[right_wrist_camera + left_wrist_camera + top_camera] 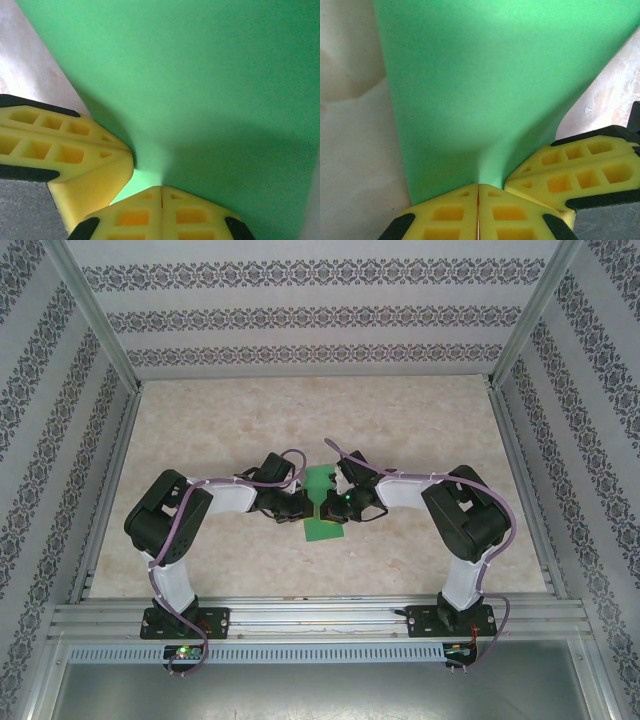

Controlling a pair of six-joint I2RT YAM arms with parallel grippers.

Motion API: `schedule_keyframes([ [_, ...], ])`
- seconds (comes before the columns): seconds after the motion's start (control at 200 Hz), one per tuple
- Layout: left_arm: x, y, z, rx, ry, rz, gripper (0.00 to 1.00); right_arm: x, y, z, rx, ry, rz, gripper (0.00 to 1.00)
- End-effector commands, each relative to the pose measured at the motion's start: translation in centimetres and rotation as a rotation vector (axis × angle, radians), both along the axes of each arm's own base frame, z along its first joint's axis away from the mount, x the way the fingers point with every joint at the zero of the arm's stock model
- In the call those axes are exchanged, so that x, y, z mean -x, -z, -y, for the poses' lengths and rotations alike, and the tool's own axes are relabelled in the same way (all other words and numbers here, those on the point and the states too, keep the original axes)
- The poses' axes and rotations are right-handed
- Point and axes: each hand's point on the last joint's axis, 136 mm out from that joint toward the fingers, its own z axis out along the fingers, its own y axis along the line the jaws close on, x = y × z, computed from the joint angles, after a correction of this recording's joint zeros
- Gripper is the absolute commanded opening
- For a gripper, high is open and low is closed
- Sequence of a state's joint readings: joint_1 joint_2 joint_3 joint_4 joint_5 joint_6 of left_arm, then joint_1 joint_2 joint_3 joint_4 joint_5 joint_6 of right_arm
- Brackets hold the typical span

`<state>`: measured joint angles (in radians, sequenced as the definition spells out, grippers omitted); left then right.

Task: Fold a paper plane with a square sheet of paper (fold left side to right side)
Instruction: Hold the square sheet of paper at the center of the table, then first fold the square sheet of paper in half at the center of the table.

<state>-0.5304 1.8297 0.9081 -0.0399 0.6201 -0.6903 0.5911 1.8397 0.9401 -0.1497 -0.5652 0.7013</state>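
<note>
Nearest the lens, bottom centre of the left wrist view: left gripper (478, 187), clenched tip to tip on the near edge of a thin, bright green paper sheet (485, 85). Yellow moulded fingers (447, 215), cut with square hollow cells, black along the outer edges. Paper puckered into a soft ridge right at the pinch, smooth and matte elsewhere.

Just beside, lower right of that view: right gripper (512, 180), likewise closed on the same edge, tips nearly touching the left pair.

From above, sheet at mid-frame on the beige marbled tabletop (420, 430). Narrow and folded-looking, long axis running top to bottom of the frame, upper end slimmer, lower end wider. Cannot tell whether pointed.

White-and-black arms (175, 540) rising from the bottom rail at lower left and lower right, elbows bent outward, forearms reaching inward, wrists meeting over the paper's middle. Purple cables looped along each.
</note>
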Motion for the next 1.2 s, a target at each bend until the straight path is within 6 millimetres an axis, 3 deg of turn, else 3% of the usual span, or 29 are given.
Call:
schedule_keyframes([
  [0.0, -0.2, -0.6, 0.4, -0.018, -0.006, 0.005, 0.09, 1.2, 2.6, 2.0, 0.113, 0.004, -0.039, 0.0],
  [0.14, -2.0, -2.1, 1.1, 0.029, -0.008, 0.059, 0.09, 1.7, 3.5, 2.6, 0.143, 0.004, -0.051, 0.0],
  [0.28, -3.4, -2.1, 0.7, 0.036, -0.016, 0.086, 0.09, 1.9, 4.1, 3.0, 0.164, 0.005, -0.054, 0.0],
  [0.55, -3.9, -0.4, 0.3, 0.016, -0.007, 0.083, 0.09, 2.0, 4.4, 3.4, 0.19, -0.002, -0.056, 0.0],
  [0.849, -4.2, 2.1, -1.8, -0.065, -0.043, 0.075, 0.09, 2.6, 4.9, 4.4, 0.242, -0.024, -0.069, 0.0],
  [1.194, -7.4, 2.2, -4.2, -0.107, -0.081, 0.12, 0.09, 3.0, 5.3, 4.6, 0.257, -0.038, -0.089, 0.0],
])
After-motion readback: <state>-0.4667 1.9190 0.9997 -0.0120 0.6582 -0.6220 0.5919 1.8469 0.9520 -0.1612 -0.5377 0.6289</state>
